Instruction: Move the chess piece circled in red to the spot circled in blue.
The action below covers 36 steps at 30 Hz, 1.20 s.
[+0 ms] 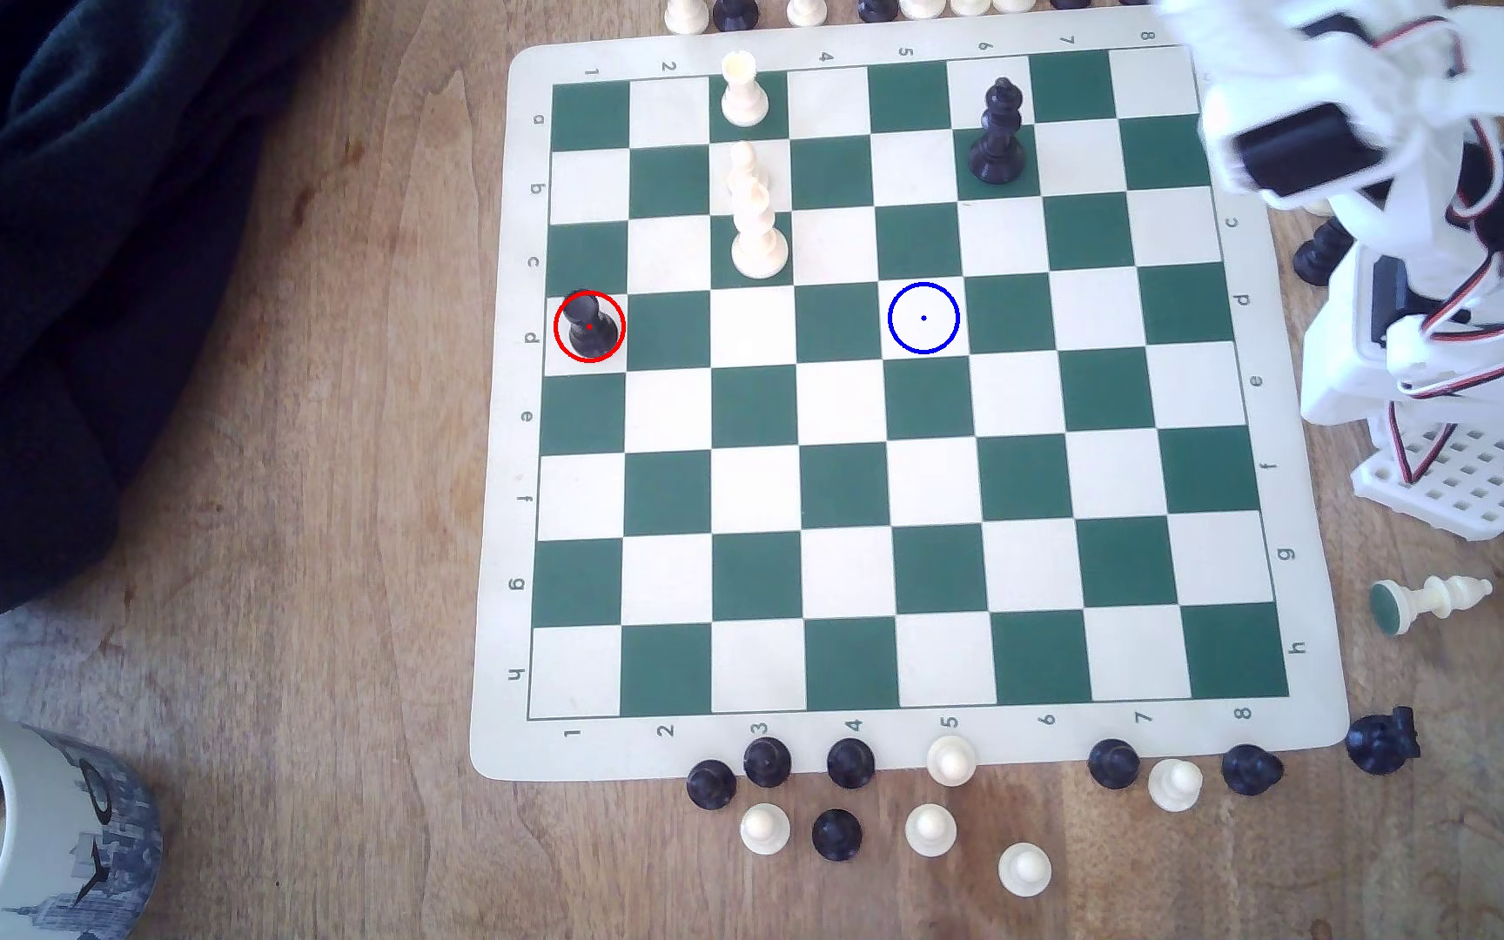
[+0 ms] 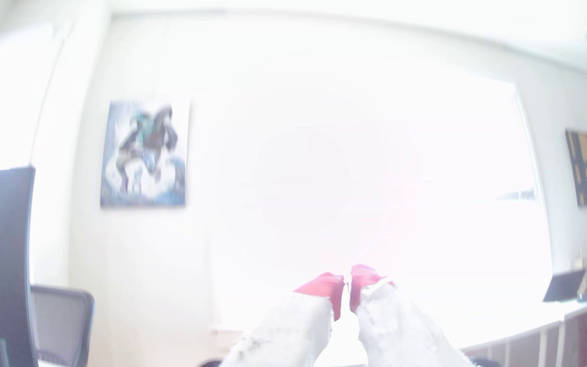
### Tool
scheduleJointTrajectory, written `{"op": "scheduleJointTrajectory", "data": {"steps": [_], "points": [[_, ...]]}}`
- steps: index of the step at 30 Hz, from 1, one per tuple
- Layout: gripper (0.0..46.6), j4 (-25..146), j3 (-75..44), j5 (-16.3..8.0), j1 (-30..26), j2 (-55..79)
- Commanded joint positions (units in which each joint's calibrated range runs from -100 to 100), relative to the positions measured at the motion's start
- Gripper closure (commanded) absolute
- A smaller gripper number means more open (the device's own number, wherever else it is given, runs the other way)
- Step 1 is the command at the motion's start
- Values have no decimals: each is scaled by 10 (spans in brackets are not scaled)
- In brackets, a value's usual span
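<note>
The chess piece (image 1: 589, 325), short, stout and black, stands upright inside the red ring on a cream square at the exterior view's left edge of the green-and-cream board (image 1: 495, 452). The spot (image 1: 923, 317) is a bare cream square under the blue ring, in the same row, a few squares toward the exterior view's right. The white arm (image 1: 1363, 136) is raised and blurred over the board's far right corner, far from both. In the wrist view my gripper (image 2: 346, 282) points at a bright room wall, its red-tipped fingers (image 2: 324, 286) almost touching, with nothing between them.
Two white pieces (image 1: 744, 90) (image 1: 757, 217) and a tall black piece (image 1: 999, 131) stand on the board's far rows. Several loose pieces (image 1: 848, 795) lie off its near edge. A fallen white piece (image 1: 1431, 601), a mug (image 1: 7, 831) and dark cloth (image 1: 97, 226) are nearby.
</note>
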Motion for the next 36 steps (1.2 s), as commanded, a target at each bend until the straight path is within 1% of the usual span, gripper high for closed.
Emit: {"op": "scheduleJointTrajectory", "data": {"steps": [1, 3, 4, 5, 6, 8, 9, 12, 13, 16, 18, 21, 22, 25, 26, 27, 28, 31, 34, 36], "points": [[383, 126, -98, -2, 13, 52], [385, 127, -126, -2, 6, 104], [400, 135, -154, 0, -5, 145], [454, 154, -174, 2, -9, 168], [464, 183, -199, 6, -13, 188], [464, 203, -242, 25, -19, 242], [464, 218, -281, 30, -30, 288], [464, 269, -347, 30, -39, 352], [451, 298, -388, 30, -35, 397], [439, 360, -463, 26, -29, 466], [434, 430, -553, 16, -28, 541], [433, 482, -637, 6, -29, 608], [434, 528, -704, -3, -27, 658], [436, 588, -806, -21, -26, 734], [434, 596, -846, -31, -27, 771], [434, 618, -879, -36, -30, 794], [432, 633, -912, -45, -33, 821], [422, 638, -969, -60, -37, 894], [427, 638, -993, -63, -37, 940], [402, 626, -999, -65, -36, 969]]}}
